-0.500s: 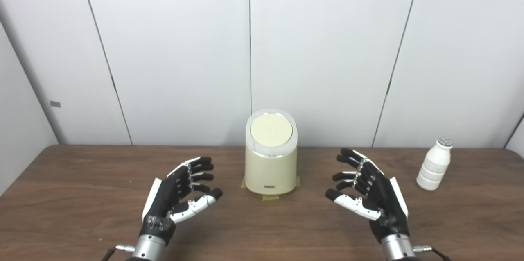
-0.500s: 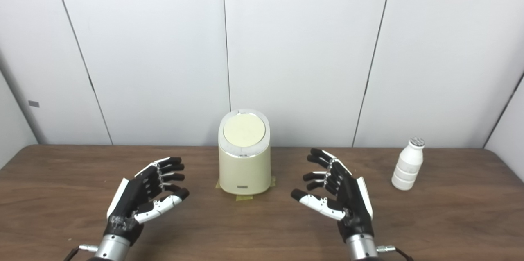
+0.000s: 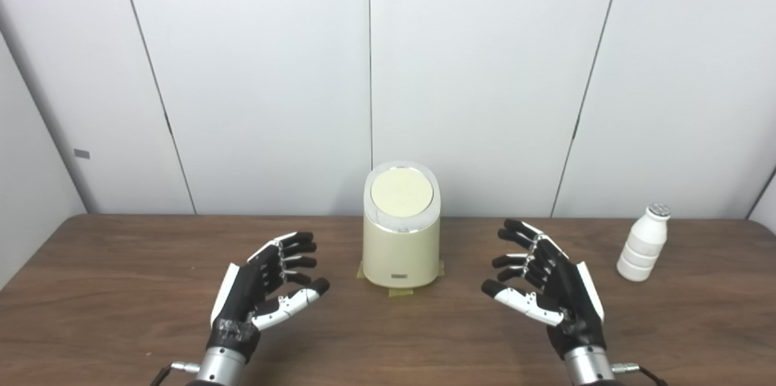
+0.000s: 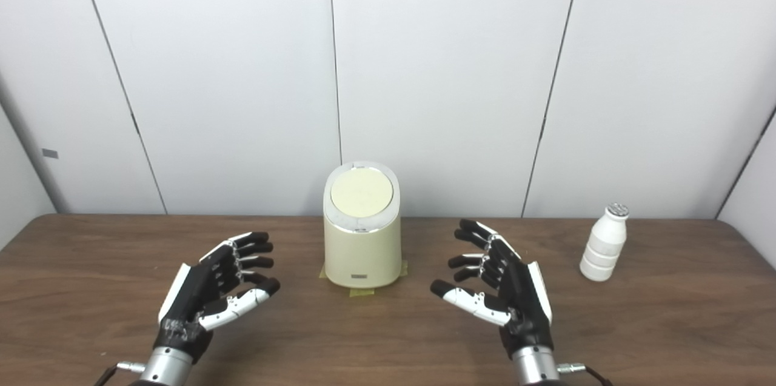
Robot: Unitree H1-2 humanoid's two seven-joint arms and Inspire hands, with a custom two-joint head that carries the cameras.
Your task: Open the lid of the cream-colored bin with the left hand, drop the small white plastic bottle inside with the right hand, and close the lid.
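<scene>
Nothing has moved since the earlier frame — left hand (image 3: 262, 289) and right hand (image 3: 548, 284) hover over the table (image 3: 121, 289), fingers half curled, holding nothing. Cream bin (image 3: 401, 240) stands between them, lid (image 3: 401, 192) closed; white bottle (image 3: 644, 243) upright far right, well apart from the right hand.

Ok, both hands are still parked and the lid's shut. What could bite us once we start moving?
1. The bottle stands upright near the table's right edge, outside the open right robot hand; a sideways reach could tip it or push it off.
2. The bin looks held only by tape at its base; the open left robot hand prying the lid might tilt or shift it.
</scene>
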